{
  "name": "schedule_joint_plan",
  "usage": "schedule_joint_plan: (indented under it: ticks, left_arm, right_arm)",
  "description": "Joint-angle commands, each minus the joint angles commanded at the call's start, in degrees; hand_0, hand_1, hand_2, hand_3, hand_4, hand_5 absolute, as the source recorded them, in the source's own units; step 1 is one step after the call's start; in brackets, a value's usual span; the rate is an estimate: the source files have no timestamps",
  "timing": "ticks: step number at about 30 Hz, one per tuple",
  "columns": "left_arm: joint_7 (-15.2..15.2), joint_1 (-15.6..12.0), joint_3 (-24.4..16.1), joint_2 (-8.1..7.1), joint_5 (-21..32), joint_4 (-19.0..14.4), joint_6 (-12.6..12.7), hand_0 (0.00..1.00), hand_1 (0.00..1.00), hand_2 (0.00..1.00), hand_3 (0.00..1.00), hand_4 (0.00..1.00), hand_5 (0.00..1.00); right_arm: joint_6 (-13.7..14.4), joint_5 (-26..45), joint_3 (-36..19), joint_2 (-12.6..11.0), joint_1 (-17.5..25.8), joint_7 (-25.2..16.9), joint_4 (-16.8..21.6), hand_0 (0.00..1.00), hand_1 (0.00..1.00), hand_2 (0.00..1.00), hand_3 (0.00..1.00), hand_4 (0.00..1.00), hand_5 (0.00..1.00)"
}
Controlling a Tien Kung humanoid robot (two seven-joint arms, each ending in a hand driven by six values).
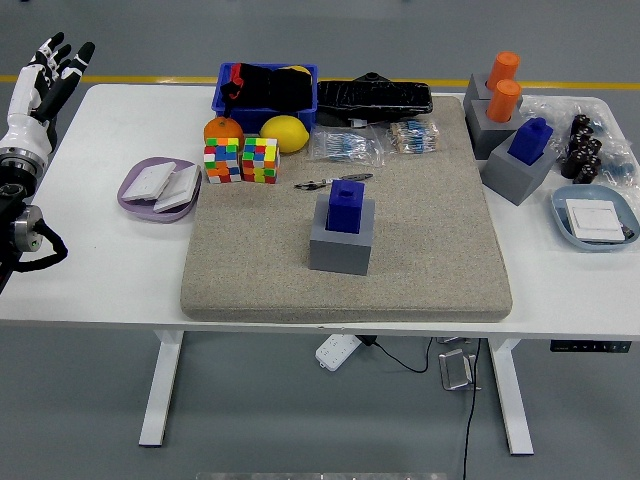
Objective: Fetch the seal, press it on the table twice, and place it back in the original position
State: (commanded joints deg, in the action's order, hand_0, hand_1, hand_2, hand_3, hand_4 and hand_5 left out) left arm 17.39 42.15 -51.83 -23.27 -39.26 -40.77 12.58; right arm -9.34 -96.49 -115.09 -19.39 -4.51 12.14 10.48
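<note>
White table (100,270) on a grey floor, a beige mat (420,250) over its middle. At the far left my left hand (42,72) is raised off the table's corner, fingers spread, holding nothing. Right hand out of sight. Moving right: lilac dish (135,195), two puzzle cubes (241,160). The blue seal (346,207) stands upright in its grey holder (341,246), mid-mat, well apart from my hand. To fetch it well: come from above, pinch the blue block's sides, lift straight so the holder stays put. A second blue seal (529,140) sits far right.
</note>
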Motion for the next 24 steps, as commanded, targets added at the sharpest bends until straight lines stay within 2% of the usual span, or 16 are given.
schedule_joint_plan:
  ticks: [10,24]
  left_arm:
    - [0.9,-1.2,-2.8,0.61,0.6,0.0,0.1,0.944,0.925,0.918,0.966,0.945,0.674]
    - [0.6,-1.3,-1.3,0.11,1.1,-0.2,-0.4,0.942,0.913,0.909,0.961,0.940,0.664]
  right_arm:
    - [0.0,-0.6,0.0,0.0,0.1,0.0,-0.1,0.869,0.732,0.711,0.721,0.831,0.506]
    - [0.0,-0.4,0.6,-0.1,0.0,0.1,-0.1,0.869,0.732,0.711,0.720,0.830,0.507]
